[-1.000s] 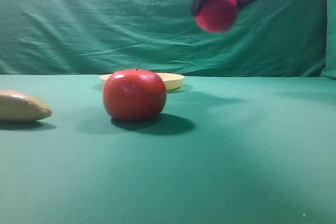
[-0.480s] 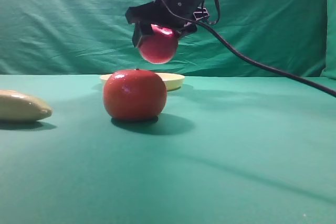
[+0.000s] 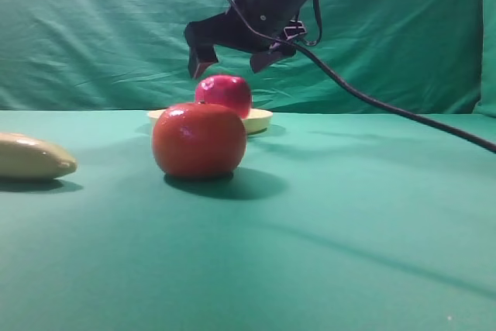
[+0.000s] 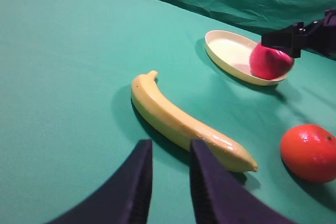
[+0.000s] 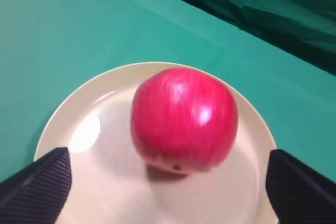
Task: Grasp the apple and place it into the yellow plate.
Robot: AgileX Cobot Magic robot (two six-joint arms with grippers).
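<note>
The dark red apple [image 3: 226,92] sits in the pale yellow plate [image 3: 260,119] at the back of the table. It also shows in the left wrist view [image 4: 270,61] and the right wrist view [image 5: 184,119], resting on the plate [image 5: 79,124]. My right gripper [image 3: 230,63] hangs just above the apple, open, with its fingers [image 5: 39,182] spread wide on either side and not touching it. My left gripper [image 4: 169,145] is low over the cloth near a banana, fingers close together and empty; it is out of the exterior view.
A large orange-red round fruit [image 3: 199,139] stands in front of the plate and partly hides it. A tan banana [image 4: 184,121] lies at the left [image 3: 31,156]. Green cloth covers the table and the back wall. The right arm's cable trails off to the right.
The right gripper carried the apple left and down over the plate, then opened. The apple now rests in the plate, free of the fingers.
</note>
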